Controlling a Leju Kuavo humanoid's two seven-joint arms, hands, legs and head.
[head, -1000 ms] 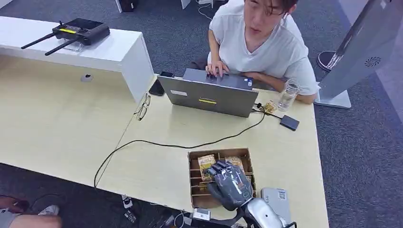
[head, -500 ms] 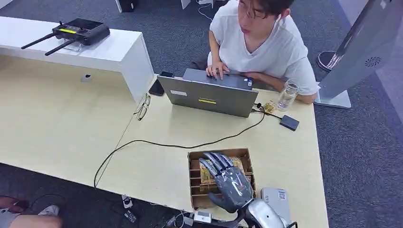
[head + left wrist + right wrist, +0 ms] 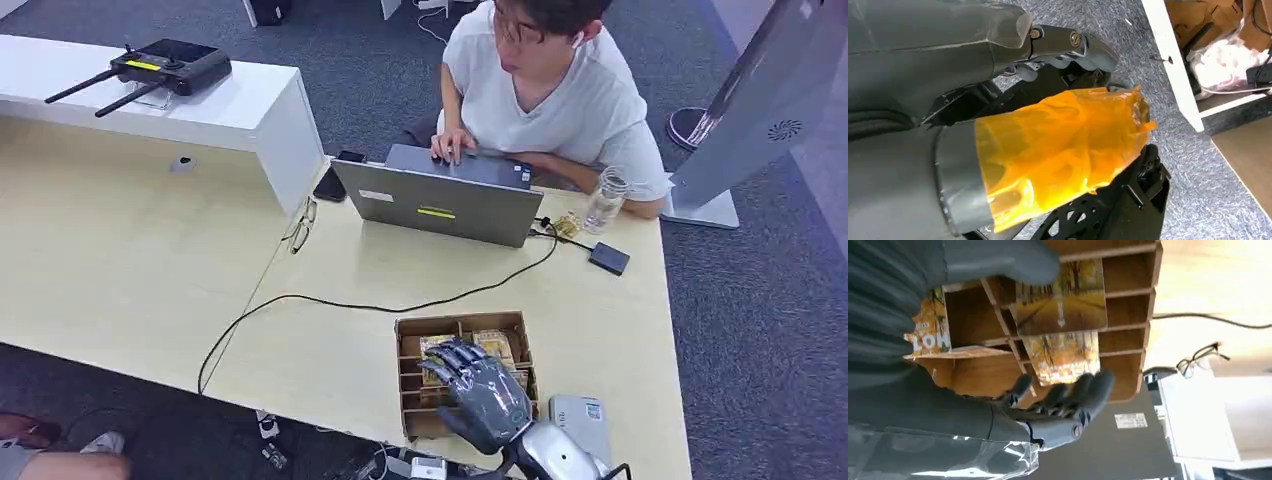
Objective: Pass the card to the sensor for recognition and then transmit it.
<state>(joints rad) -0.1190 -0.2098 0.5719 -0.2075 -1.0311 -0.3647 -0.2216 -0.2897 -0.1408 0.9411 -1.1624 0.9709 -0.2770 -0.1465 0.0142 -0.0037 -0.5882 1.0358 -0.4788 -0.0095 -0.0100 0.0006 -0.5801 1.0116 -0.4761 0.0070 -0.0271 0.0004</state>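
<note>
Here the right robot hand [image 3: 483, 393] hovers over the card box [image 3: 410, 385], fingers spread, holding nothing.

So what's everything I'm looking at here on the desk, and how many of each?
Desk: one, pale wood, L-shaped.
Box: one, brown, with dividers, near desk edge.
Cards: several, yellow-orange, lying in the box.
Sensor: one, grey, right of the box.
Laptop: one, grey, open before the person.
Cable: one, black, across the desk.
Glasses: one pair, dark, left of the laptop.
Phone: one, black, by the laptop.
Jar: one, clear glass.
Small box: one, black.
Controller: one, black, on the white shelf.
Person: one, white shirt, typing.
Right hand: grey, over the box.
Left hand: grey, orange-taped, above the carpet.
</note>
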